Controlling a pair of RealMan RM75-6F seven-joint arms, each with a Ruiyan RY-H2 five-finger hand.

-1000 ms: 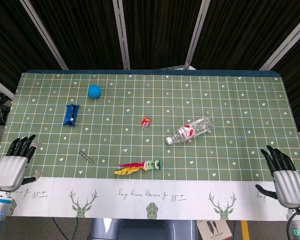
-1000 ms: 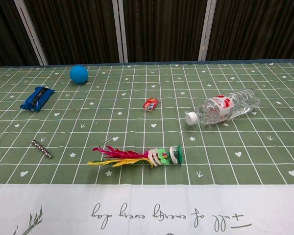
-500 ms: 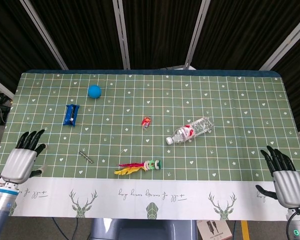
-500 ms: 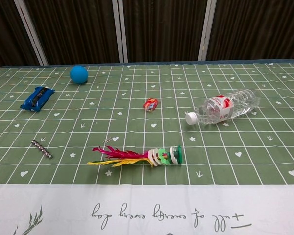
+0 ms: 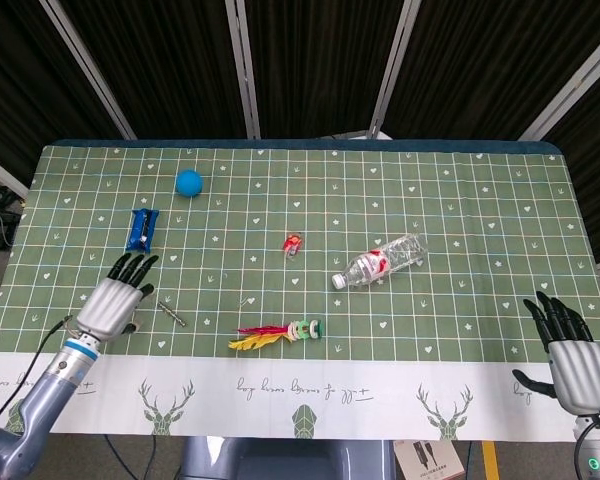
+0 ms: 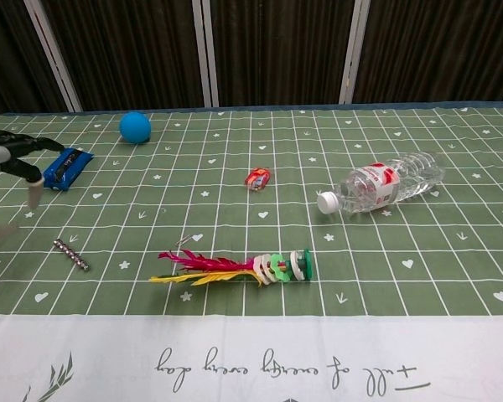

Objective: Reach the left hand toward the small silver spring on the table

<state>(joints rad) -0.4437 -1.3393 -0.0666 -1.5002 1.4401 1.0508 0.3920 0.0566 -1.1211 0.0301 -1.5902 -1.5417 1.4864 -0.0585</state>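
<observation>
Left hand [image 5: 115,300]: silver-backed with black fingers, held over the desk's left side just beside the spring; fingers spread and extended, holding nothing. No contact with the cloth.

Small silver spring [image 5: 172,314]: thin metal coil lying flat on the green grid-patterned tablecloth [image 5: 480,200], left of centre, toward the near edge; just right of the left hand, not touching it.

Right hand [image 5: 568,350]: at the near right corner, fingers apart and pointing up, holding nothing.

Blue rectangular packet [image 5: 141,228]: left side, beyond the left hand.

Blue ball [image 5: 188,182]: toward the far left corner.

Small red-and-white wrapped item [image 5: 293,244]: near the centre.

Clear plastic bottle with red label and white cap [image 5: 379,261]: on its side, right of centre.

Shuttlecock toy with red and yellow feathers and green-and-white discs [image 5: 277,331]: near edge, centre, right of the spring.
</observation>
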